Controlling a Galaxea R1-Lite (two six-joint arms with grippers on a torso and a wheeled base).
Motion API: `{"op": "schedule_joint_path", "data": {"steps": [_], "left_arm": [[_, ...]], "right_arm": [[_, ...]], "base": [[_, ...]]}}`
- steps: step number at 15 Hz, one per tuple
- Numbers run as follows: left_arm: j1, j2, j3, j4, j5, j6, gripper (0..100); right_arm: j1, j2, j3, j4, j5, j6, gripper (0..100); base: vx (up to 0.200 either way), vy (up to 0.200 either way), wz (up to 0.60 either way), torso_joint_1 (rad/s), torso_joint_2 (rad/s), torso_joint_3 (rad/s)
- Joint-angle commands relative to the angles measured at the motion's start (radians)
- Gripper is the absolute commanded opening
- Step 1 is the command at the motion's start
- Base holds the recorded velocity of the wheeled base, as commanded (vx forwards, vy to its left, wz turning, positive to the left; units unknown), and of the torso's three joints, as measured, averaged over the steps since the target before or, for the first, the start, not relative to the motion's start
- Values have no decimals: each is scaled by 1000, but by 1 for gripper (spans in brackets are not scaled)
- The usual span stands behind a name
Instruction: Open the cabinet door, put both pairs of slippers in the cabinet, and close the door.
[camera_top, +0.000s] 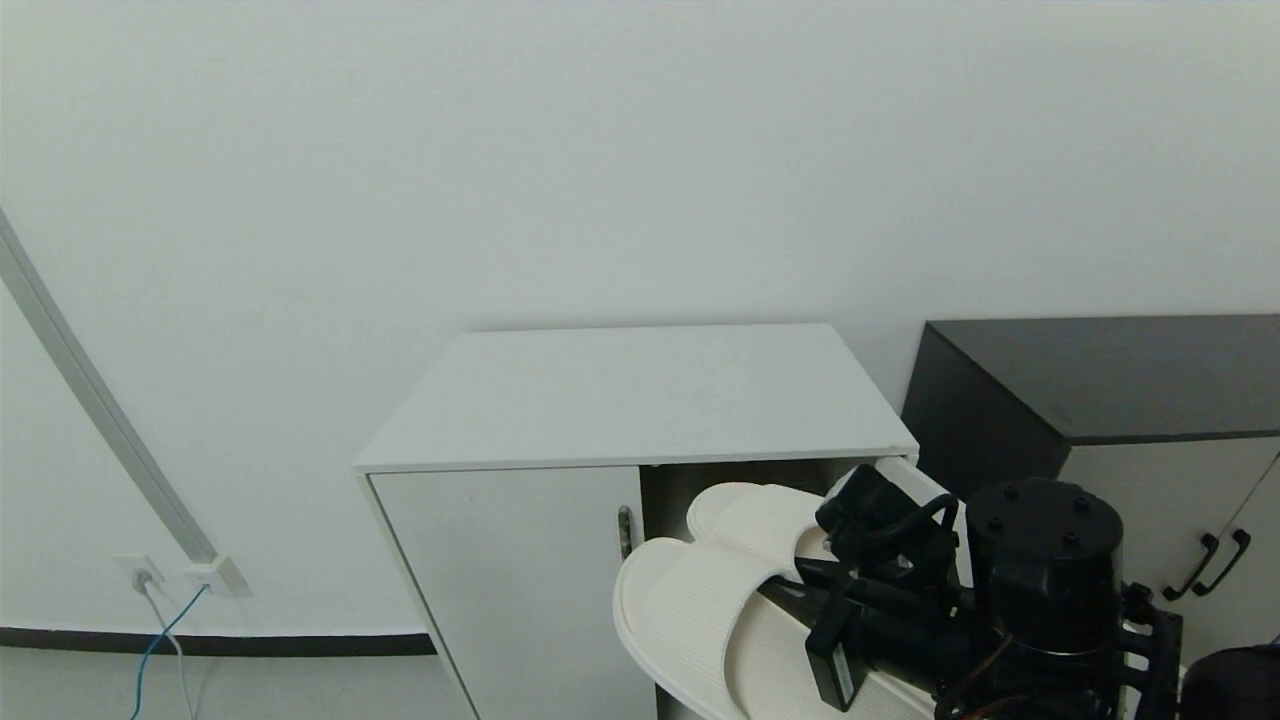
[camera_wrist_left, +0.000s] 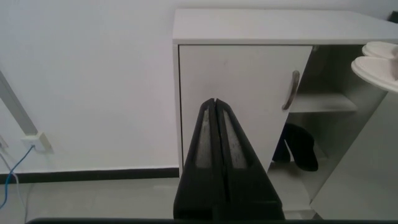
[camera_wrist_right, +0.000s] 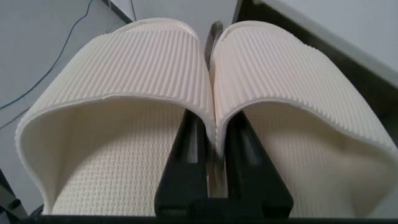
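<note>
The white cabinet (camera_top: 640, 395) stands against the wall with its left door (camera_top: 510, 570) closed and its right door (camera_top: 910, 480) swung open. My right gripper (camera_wrist_right: 211, 155) is shut on the inner edges of a pair of white ribbed slippers (camera_wrist_right: 124, 74), held side by side. In the head view these white slippers (camera_top: 700, 600) hang in front of the open compartment, with the right gripper (camera_top: 790, 585) partly covering them. My left gripper (camera_wrist_left: 215, 109) is shut and empty, well back from the closed door (camera_wrist_left: 242, 93). A dark pair of slippers (camera_wrist_left: 301, 146) lies on the lower level inside.
A shelf (camera_wrist_left: 323, 102) divides the open compartment. A metal handle (camera_top: 625, 530) sits on the closed door's edge. A black-topped cabinet (camera_top: 1100, 380) stands close on the right. A wall socket with cables (camera_top: 140, 575) is low on the left wall.
</note>
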Motion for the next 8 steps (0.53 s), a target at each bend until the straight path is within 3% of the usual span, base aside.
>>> {"op": "schedule_joint_path", "data": {"steps": [1, 8], "left_arm": [[1, 1, 0, -1, 0, 0, 0], [1, 1, 0, 1, 0, 0, 0]], "right_arm": [[1, 1, 1, 0, 0, -1, 0], [1, 2, 4, -8, 0, -1, 0]], "base": [[0, 0, 0, -232, 544, 315], [0, 0, 0, -205, 532, 322]]}}
